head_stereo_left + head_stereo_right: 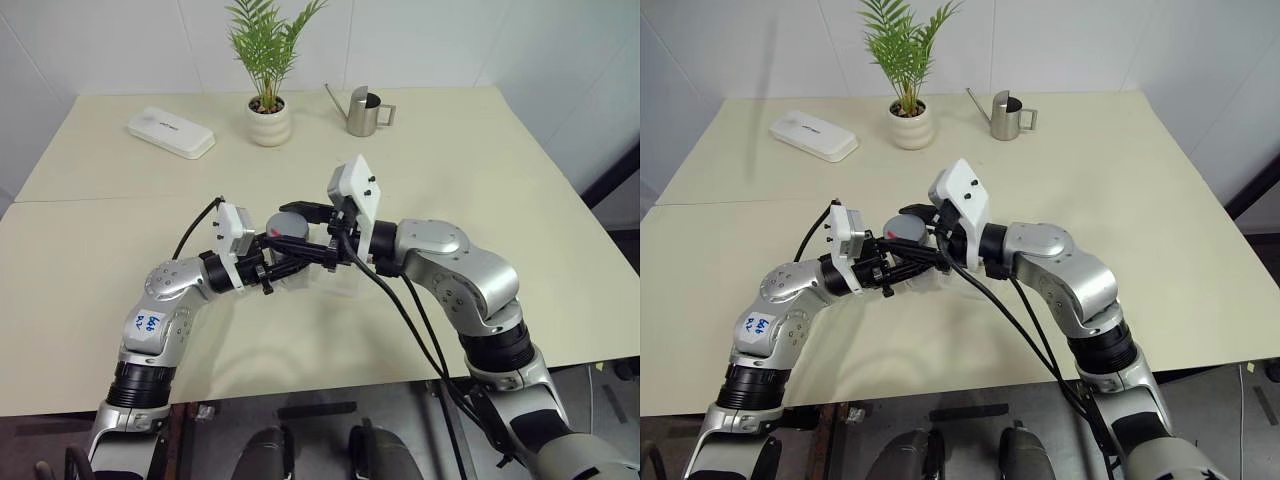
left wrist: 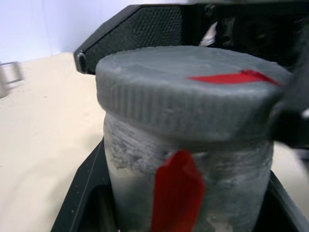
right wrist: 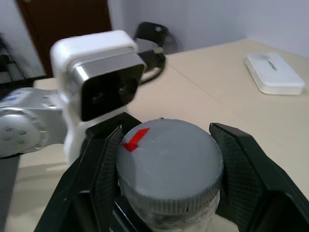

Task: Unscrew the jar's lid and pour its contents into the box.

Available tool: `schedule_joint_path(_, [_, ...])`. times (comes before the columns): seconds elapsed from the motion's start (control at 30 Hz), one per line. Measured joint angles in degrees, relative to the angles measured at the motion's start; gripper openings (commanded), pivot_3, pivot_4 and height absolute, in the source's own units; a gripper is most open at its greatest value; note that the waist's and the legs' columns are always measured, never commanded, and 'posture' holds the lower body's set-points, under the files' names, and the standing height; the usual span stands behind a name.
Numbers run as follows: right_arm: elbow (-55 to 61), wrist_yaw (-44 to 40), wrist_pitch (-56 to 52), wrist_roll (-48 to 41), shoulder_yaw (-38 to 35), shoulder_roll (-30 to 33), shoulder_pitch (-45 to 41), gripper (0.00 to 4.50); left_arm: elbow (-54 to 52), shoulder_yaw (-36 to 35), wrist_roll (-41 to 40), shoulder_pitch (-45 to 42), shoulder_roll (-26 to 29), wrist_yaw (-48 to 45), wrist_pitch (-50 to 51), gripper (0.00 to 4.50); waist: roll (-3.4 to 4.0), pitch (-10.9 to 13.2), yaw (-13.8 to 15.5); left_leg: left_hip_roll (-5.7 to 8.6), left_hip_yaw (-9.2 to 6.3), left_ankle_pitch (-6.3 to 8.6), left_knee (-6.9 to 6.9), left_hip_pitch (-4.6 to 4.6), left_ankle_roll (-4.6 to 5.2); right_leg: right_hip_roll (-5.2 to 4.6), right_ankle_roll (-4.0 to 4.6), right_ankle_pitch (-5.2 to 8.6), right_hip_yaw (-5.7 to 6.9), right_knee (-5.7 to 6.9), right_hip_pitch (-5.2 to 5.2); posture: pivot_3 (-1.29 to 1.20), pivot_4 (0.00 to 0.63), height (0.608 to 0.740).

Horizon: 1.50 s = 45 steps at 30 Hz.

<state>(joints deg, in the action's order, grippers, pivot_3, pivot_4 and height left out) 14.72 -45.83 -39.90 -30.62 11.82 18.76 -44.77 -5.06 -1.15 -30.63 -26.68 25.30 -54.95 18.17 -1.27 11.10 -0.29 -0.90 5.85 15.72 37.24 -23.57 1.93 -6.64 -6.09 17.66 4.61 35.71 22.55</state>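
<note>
The jar [image 2: 222, 188], a greyish cylinder with a red streak on its side, is held above the table with my left gripper [image 1: 278, 262] shut on its body. Its grey ribbed lid [image 3: 169, 164], marked with a red streak, sits on top of the jar. My right gripper [image 1: 297, 230] reaches in from the right and is shut on the lid, one black finger [image 3: 99, 169] on each side of it. The box [image 1: 345, 283], a faint clear tub, lies on the table just below both grippers and is partly hidden by them.
At the back of the cream table [image 1: 480, 180] stand a flat white case [image 1: 171, 132], a potted plant [image 1: 268, 120] and a steel watering can [image 1: 364, 112]. Black cables [image 1: 400, 310] hang from the right wrist toward the table's near edge.
</note>
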Motion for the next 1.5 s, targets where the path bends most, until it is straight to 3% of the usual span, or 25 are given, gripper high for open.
schedule_joint_path(0.1, [-1.9,-9.2,3.4,-2.2,-0.7,2.6,-2.1,2.55,0.7,0.8,-2.9,-3.4,2.5,-7.9,1.6,2.01,0.0,0.0,-0.1,-0.01,0.07,-0.01,0.04,0.02,0.01,0.08,0.0,0.0,-0.01,-0.03,-0.01,0.0,0.15,0.74])
schedule_joint_path(0.23, [-9.5,-20.6,7.0,-2.0,-0.2,5.3,-11.4,2.55,4.7,1.6,-3.1,-11.4,4.4,-15.2,1.7,2.01,0.0,0.0,-0.2,0.0,0.14,-0.05,0.08,0.17,0.06,0.08,-0.04,-0.02,-0.07,0.09,-0.1,0.0,0.15,0.74])
schedule_joint_path(0.43, [-15.3,-27.7,8.6,-1.3,1.3,5.6,-14.5,2.55,7.7,2.9,-2.9,-13.1,4.3,-19.7,1.7,2.01,0.0,0.0,-0.6,-0.02,0.19,-0.04,0.02,0.13,0.06,0.04,-0.04,-0.02,-0.05,0.11,0.01,0.0,0.15,0.74])
schedule_joint_path(0.53, [-15.5,-28.1,8.7,-1.3,1.1,5.5,-14.6,2.55,7.7,2.9,-2.8,-13.0,4.0,-19.7,1.2,2.01,0.0,0.0,-0.7,0.0,0.19,0.01,0.03,0.11,0.1,-0.01,-0.04,-0.02,0.01,0.1,0.02,0.0,0.15,0.74])
schedule_joint_path(0.7, [-15.3,-26.4,8.8,-1.2,-0.1,4.8,-14.1,4.23,7.8,1.1,-2.9,-11.8,3.9,-17.8,1.2,2.01,0.0,0.0,-1.2,0.0,0.18,0.02,0.05,0.11,0.1,-0.05,-0.04,-0.02,0.02,0.1,0.02,0.0,0.15,0.74])
schedule_joint_path(0.93, [-11.2,-20.1,8.0,-1.6,-4.8,5.0,-9.6,4.23,8.4,-1.2,-1.1,-10.9,4.1,-13.1,-0.9,2.01,0.0,0.0,-1.2,0.0,0.19,0.0,0.08,0.12,0.07,-0.15,-0.05,-0.03,0.0,0.1,-0.01,0.0,0.15,0.74])
schedule_joint_path(1.17, [-9.2,-13.8,7.5,1.4,-2.2,1.9,-8.2,4.23,8.4,0.0,-0.4,-10.5,2.6,-12.0,-1.3,2.01,0.0,0.0,-1.3,-0.04,0.23,-0.01,0.06,0.12,0.03,-0.08,-0.05,-0.03,-0.02,0.11,0.03,0.0,0.15,0.74])
schedule_joint_path(1.5, [-12.0,-12.6,8.9,4.7,-0.8,0.3,-8.6,4.23,8.4,0.2,-0.3,-10.5,2.6,-12.1,-1.2,2.01,0.0,0.0,-1.3,-0.01,0.23,0.0,0.05,0.12,0.05,-0.07,-0.05,-0.03,-0.02,0.12,0.03,0.0,0.15,0.74])
